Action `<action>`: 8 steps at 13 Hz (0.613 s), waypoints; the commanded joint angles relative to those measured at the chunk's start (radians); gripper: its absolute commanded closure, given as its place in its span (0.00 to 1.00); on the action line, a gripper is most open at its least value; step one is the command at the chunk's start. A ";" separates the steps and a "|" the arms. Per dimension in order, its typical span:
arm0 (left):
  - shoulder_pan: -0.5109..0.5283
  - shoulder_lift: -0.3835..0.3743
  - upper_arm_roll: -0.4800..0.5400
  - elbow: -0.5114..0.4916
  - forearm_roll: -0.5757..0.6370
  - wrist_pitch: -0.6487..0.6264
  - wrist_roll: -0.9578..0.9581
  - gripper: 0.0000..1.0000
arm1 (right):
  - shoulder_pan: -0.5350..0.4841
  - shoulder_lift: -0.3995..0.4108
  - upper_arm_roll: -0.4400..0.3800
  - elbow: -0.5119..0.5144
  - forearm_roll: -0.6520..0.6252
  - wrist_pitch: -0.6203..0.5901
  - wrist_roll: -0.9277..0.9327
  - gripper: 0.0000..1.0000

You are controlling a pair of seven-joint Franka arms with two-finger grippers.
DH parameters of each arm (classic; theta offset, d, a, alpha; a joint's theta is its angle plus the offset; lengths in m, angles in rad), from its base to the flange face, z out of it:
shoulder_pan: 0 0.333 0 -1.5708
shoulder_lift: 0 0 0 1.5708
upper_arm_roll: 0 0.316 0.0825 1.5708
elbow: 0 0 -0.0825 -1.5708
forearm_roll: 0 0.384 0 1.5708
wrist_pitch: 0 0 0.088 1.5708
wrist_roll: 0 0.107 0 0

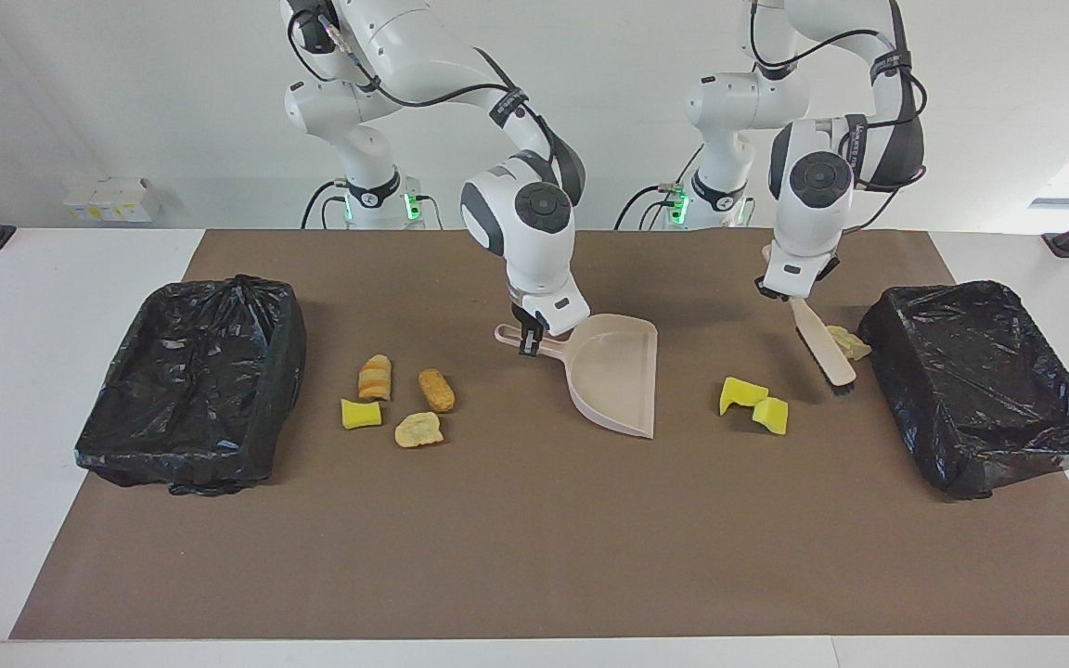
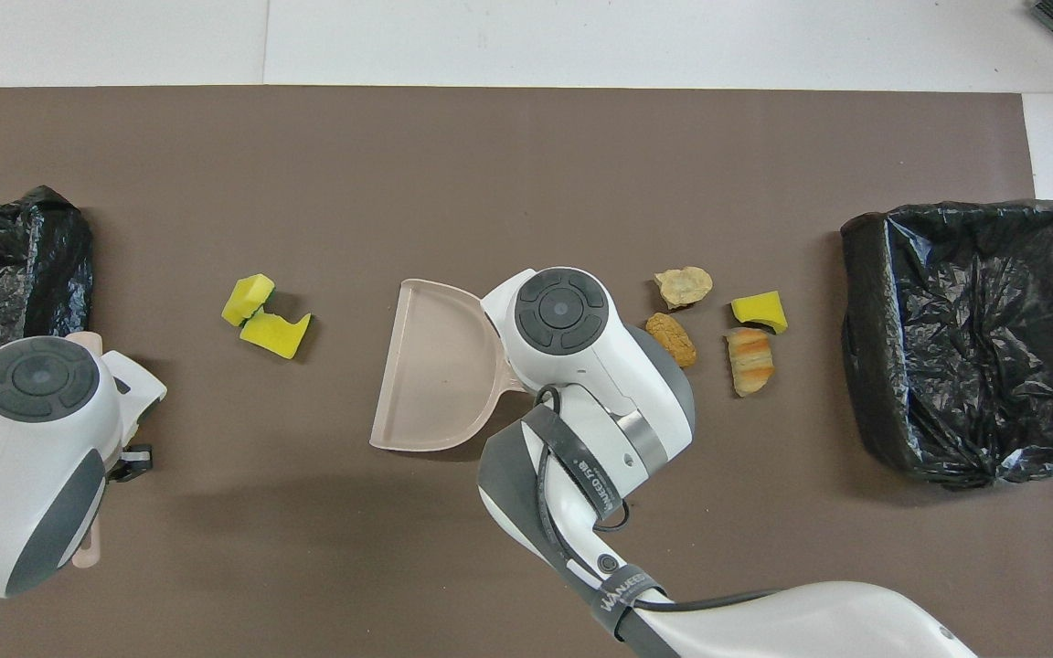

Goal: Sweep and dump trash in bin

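Trash by bin: left fingers pinching brush should sweep gently toward dustpan, pinched by right fingers

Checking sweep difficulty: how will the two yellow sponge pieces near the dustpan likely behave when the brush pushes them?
The two yellow sponge pieces look like light foam, so they would probably slide easily. Their blocky, flat-sided shapes suggest tumbling rather than rolling. They touch, so they may move together toward the dustpan.
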 commanded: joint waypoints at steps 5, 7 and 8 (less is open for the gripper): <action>0.011 -0.164 -0.005 -0.230 0.099 0.102 -0.008 1.00 | -0.026 -0.014 0.007 -0.021 -0.012 -0.004 -0.029 1.00; 0.029 -0.135 -0.005 -0.256 0.099 0.173 -0.042 1.00 | -0.030 -0.011 0.007 -0.018 -0.014 -0.004 -0.051 1.00; 0.031 -0.122 -0.005 -0.265 0.099 0.203 -0.057 1.00 | -0.033 -0.011 0.007 -0.018 -0.014 -0.004 -0.061 1.00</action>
